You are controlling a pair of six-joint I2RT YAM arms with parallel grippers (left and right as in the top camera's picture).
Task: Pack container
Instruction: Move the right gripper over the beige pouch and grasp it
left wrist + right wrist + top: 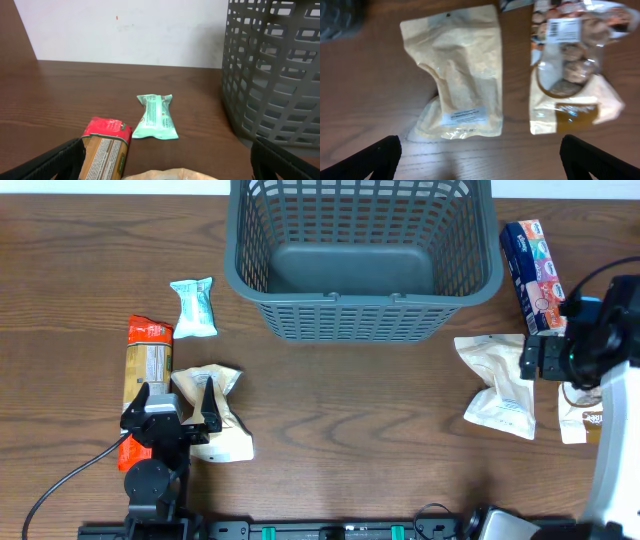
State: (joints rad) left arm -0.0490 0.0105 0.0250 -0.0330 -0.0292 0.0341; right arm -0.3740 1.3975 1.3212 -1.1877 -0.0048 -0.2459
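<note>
Container (350,315), far rim beyond frame edge

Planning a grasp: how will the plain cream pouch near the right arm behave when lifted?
The cream pouch looks creased and puffy, so probably floppy and light. Lying flat, it shouldn't roll, though it may sag if pinched.

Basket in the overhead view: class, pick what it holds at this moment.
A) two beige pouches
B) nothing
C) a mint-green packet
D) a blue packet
B: the basket shows a bare solid bottom, while the mint-green packet and the beige pouch lie outside it on the table.
</note>
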